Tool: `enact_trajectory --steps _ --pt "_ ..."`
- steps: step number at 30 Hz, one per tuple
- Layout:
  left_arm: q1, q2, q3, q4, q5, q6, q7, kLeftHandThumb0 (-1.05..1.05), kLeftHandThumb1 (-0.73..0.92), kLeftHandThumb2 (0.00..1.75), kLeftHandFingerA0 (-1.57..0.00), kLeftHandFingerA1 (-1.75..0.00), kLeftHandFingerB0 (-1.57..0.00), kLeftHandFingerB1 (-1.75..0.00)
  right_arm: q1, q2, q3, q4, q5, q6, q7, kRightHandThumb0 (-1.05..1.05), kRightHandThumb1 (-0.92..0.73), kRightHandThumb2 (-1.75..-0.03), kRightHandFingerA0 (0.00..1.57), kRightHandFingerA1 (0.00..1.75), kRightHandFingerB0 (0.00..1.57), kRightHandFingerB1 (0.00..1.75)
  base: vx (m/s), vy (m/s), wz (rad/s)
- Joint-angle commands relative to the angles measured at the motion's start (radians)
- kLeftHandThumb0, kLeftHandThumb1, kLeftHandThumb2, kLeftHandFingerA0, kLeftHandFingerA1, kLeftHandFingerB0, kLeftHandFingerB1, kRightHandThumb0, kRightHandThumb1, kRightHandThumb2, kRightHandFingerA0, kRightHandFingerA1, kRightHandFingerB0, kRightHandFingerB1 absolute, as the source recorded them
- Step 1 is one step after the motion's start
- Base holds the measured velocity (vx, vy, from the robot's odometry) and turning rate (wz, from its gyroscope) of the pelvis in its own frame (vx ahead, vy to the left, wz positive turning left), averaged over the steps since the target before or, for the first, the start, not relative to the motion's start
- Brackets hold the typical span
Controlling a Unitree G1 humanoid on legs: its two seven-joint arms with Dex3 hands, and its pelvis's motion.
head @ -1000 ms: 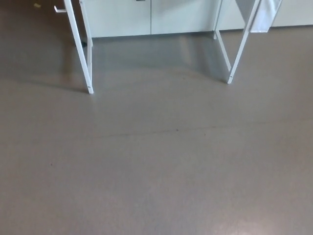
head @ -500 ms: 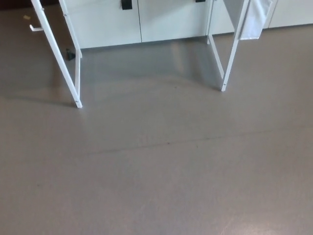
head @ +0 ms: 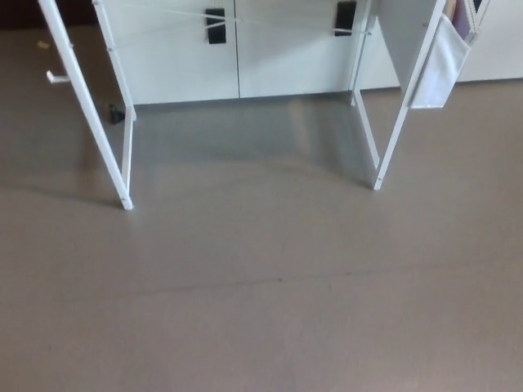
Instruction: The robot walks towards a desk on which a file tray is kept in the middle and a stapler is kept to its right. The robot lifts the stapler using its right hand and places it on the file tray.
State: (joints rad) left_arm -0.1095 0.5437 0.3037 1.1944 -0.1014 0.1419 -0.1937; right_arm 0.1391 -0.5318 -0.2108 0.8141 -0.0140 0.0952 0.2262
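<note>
Only the lower part of the desk shows in the head view: a white front left leg (head: 86, 106) and a white front right leg (head: 400, 106) standing on the grey-brown floor (head: 261, 294). The desk top, the file tray and the stapler are out of the picture. Neither of my hands shows.
Behind the desk legs runs a white cabinet front (head: 237, 57) with two black handles (head: 215, 24). A white cloth or pouch (head: 437, 69) hangs at the desk's right side. A small black object (head: 116, 114) lies on the floor by the left rear leg.
The whole picture has shifted: the desk legs and cabinet now sit lower in the picture and more of the cabinet shows, so the camera has moved. No object has moved.
</note>
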Motion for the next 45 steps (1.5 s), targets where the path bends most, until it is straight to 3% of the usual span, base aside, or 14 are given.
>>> enact_trajectory --steps 1,3,4,6,12,25,28,30,33,34,38,39,43,45 --pt "-0.004 0.01 -0.001 -0.009 -0.002 0.025 0.009 -0.79 0.77 0.7 -0.21 -0.8 -0.13 -0.68 -0.004 0.001 -0.009 0.008 0.011 -0.015 -0.01 -0.59 -0.75 -0.8 0.0 0.0 0.0 0.0 0.23 -0.275 0.26" --pt "-0.006 0.011 -0.009 -0.013 0.005 0.028 0.014 -0.79 0.78 0.69 -0.2 -0.79 -0.15 -0.68 -0.005 -0.005 0.008 0.004 -0.013 -0.007 -0.026 -0.59 -0.76 -0.78 0.0 0.0 0.0 0.0 0.36 -0.348 -0.02" --pt "-0.008 0.012 -0.007 -0.016 0.0 0.03 0.009 -0.49 0.54 1.15 -0.12 -0.64 -0.06 -0.59 -0.009 -0.003 0.011 0.017 -0.016 -0.023 -0.032 -0.54 -0.74 -0.8 0.0 0.0 0.0 0.0 0.35 -0.384 0.27" --pt "-0.009 0.014 -0.013 -0.011 0.003 0.026 0.0 -0.79 0.78 0.71 -0.19 -0.79 -0.13 -0.68 -0.012 0.003 -0.002 0.023 0.001 -0.031 -0.028 -0.54 -0.76 -0.79 0.0 0.0 0.0 0.0 0.24 -0.225 -0.05" --pt "-0.022 0.022 -0.024 0.008 0.011 0.014 0.006 -0.79 0.78 0.69 -0.22 -0.82 -0.16 -0.69 -0.006 0.004 -0.004 0.032 0.009 -0.047 -0.013 -0.59 -0.76 -0.79 0.0 0.0 0.0 0.0 0.21 -0.105 -0.05" --pt "-0.036 0.038 -0.05 -0.019 0.015 0.025 -0.007 -0.8 0.78 0.71 -0.16 -0.82 -0.12 -0.69 -0.025 0.005 0.018 0.06 -0.006 -0.027 -0.023 -0.57 -0.77 -0.77 0.0 0.0 0.0 0.0 0.26 0.08 0.0" --pt "-0.035 0.039 -0.048 -0.024 0.01 0.028 -0.01 -0.5 0.54 1.16 -0.1 -0.63 -0.03 -0.57 -0.037 0.015 0.0 0.116 0.012 -0.084 -0.032 -0.59 -0.73 -0.79 0.0 0.0 0.0 0.0 0.2 0.025 0.12" --pt "-0.041 0.039 -0.057 -0.014 0.018 0.032 -0.003 -0.8 0.77 0.71 -0.2 -0.79 -0.17 -0.69 -0.039 0.02 -0.011 0.123 0.023 -0.086 -0.034 -0.58 -0.73 -0.79 0.0 0.0 0.0 0.0 0.21 0.001 0.25" --pt "-0.04 0.036 -0.045 -0.016 0.001 0.032 -0.007 -0.5 0.56 1.16 -0.1 -0.63 -0.02 -0.58 -0.023 0.02 -0.013 0.092 0.029 -0.089 -0.02 -0.55 -0.75 -0.81 0.0 0.0 0.0 0.0 0.19 -0.313 0.01" --pt "-0.04 0.036 -0.048 -0.016 0.004 0.031 -0.007 -0.79 0.77 0.71 -0.19 -0.79 -0.14 -0.68 -0.017 0.022 -0.016 0.087 0.031 -0.101 -0.021 -0.53 -0.74 -0.83 0.0 0.0 0.0 0.0 0.23 -0.43 0.28" --pt "-0.041 0.038 -0.052 -0.012 0.006 0.027 -0.013 -0.49 0.54 1.15 -0.13 -0.64 -0.05 -0.59 -0.02 0.012 0.005 0.054 0.01 -0.037 -0.03 -0.51 -0.79 -0.76 0.0 0.0 0.0 0.0 0.16 -0.188 -0.02" --pt "-0.041 0.037 -0.054 -0.011 0.01 0.027 -0.008 -0.79 0.77 0.7 -0.21 -0.79 -0.14 -0.68 -0.022 0.013 -0.001 0.057 0.022 -0.031 -0.021 -0.5 -0.79 -0.77 0.0 0.0 0.0 0.0 0.11 -0.015 -0.09" --pt "-0.039 0.038 -0.06 -0.026 0.017 0.04 -0.005 -0.84 0.57 1.07 -0.25 -0.72 -0.15 -0.64 -0.029 0.012 -0.005 0.078 0.029 -0.043 -0.01 -0.55 -0.77 -0.79 0.0 0.0 0.0 0.0 0.03 0.042 -0.05" --pt "-0.049 0.041 -0.056 -0.027 0.014 0.047 -0.001 -0.79 0.78 0.71 -0.21 -0.79 -0.15 -0.68 -0.034 0.021 -0.017 0.105 0.041 -0.065 -0.013 -0.57 -0.73 -0.8 0.0 0.0 0.0 0.0 0.07 0.154 -0.09"
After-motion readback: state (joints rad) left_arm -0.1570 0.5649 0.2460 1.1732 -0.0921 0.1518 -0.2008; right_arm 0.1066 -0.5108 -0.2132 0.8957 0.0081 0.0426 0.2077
